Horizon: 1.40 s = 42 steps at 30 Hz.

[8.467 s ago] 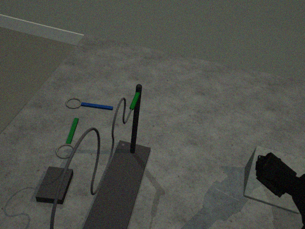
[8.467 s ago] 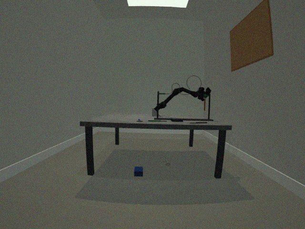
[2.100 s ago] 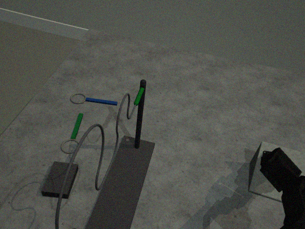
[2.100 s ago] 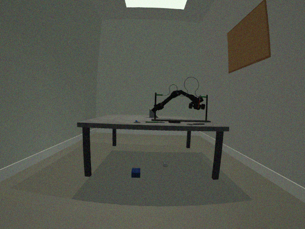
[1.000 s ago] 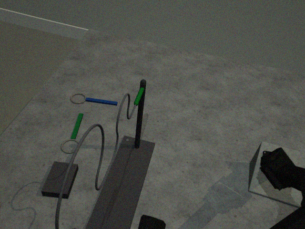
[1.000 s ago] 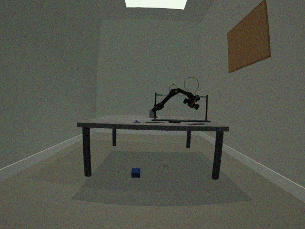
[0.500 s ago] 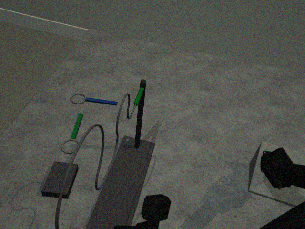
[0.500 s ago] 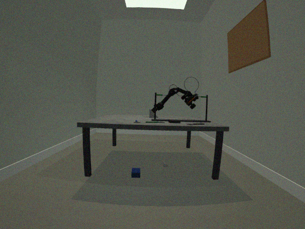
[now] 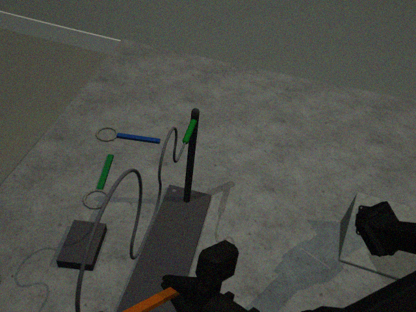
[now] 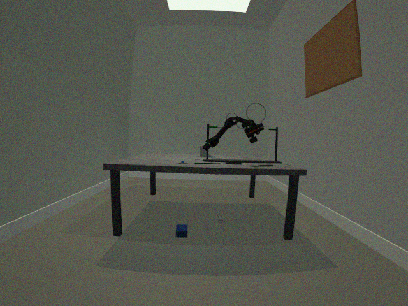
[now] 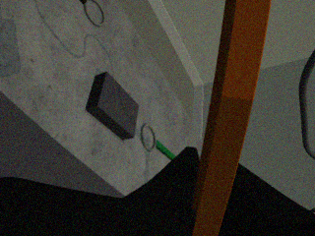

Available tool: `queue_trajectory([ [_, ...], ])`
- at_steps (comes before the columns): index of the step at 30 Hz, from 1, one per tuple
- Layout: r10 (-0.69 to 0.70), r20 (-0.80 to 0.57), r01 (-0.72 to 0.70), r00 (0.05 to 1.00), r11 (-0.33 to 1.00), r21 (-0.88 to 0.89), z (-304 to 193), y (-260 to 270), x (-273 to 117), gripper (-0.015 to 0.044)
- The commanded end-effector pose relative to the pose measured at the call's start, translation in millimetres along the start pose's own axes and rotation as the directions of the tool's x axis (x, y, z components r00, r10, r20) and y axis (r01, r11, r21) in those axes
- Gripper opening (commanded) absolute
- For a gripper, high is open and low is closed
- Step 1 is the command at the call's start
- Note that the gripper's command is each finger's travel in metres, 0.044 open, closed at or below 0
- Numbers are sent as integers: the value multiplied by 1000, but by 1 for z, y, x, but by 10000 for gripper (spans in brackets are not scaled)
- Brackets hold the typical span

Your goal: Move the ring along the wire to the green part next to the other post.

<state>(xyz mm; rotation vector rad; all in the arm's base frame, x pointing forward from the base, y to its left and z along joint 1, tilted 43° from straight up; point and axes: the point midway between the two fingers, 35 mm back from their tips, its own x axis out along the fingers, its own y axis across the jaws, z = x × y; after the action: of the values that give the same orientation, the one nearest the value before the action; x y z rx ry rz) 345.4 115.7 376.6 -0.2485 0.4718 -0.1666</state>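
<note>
My gripper (image 9: pixel 169 288) (image 10: pixel 254 131) (image 11: pixel 201 158) is shut on the orange handle (image 9: pixel 147 302) (image 11: pixel 228 113), held in the air near the right post (image 10: pixel 276 145) in the exterior view. The ring on this handle is outside the top view and the wrist view and too small to make out in the exterior view, so I cannot tell how it sits around the wire. The grey wire (image 9: pixel 159 174) (image 10: pixel 265 112) bends in tall loops. Green parts (image 10: pixel 213 126) (image 10: pixel 272 129) adjoin the left and right posts. The far post (image 9: pixel 190 168) with its green part (image 9: pixel 190 131) stands in the top view.
A dark base plate (image 9: pixel 174 234) (image 11: pixel 30 143) lies under the wire. A dark box (image 9: pixel 80 243) (image 11: pixel 115 105), a blue handle (image 9: pixel 138 138) with a ring and a green handle (image 9: pixel 104 171) (image 11: pixel 165 149) with a ring lie beside it. A pale block (image 9: pixel 348 228) stands near the arm.
</note>
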Motion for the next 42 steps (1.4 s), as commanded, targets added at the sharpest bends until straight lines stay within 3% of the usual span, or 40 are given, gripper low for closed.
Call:
queue_trajectory([
  [1, -40, 7, 40, 999, 998, -51, 1, -14, -2, -150],
  [42, -273, 75, 275, 959, 833, -480, 23, -87, -15, -150],
])
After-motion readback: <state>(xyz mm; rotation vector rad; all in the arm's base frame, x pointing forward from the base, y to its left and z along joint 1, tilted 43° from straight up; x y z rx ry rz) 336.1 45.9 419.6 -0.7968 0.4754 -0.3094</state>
